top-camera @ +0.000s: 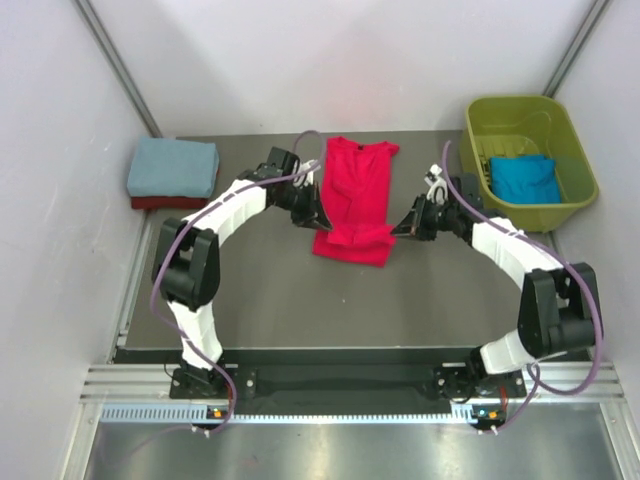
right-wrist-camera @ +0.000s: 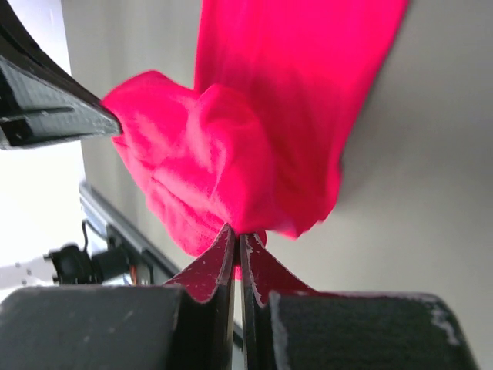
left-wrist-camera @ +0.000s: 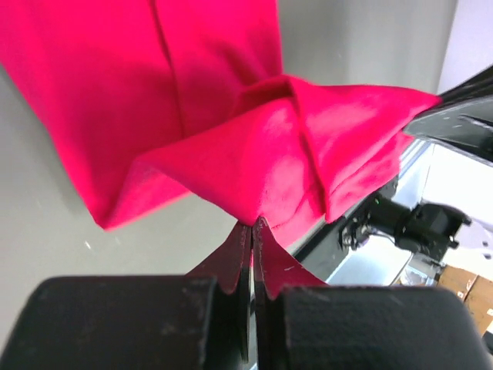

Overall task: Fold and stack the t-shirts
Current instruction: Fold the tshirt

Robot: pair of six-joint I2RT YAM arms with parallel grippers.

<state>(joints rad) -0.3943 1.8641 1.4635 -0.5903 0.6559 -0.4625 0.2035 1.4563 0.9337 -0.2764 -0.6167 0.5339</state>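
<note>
Left jaws and right jaws are clamping opposite edges of the bright red cloth t-shirt [top-camera: 357, 190]; only the overhead view is showing the olive-green plastic tub [top-camera: 530, 214] right of it.

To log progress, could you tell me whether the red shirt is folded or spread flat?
Partly folded: the red shirt lies narrowed lengthwise, and the left gripper and right gripper pinch its bunched near end.

white walls [top-camera: 340, 60], dark grey table [top-camera: 300, 300], evenly lit
</note>
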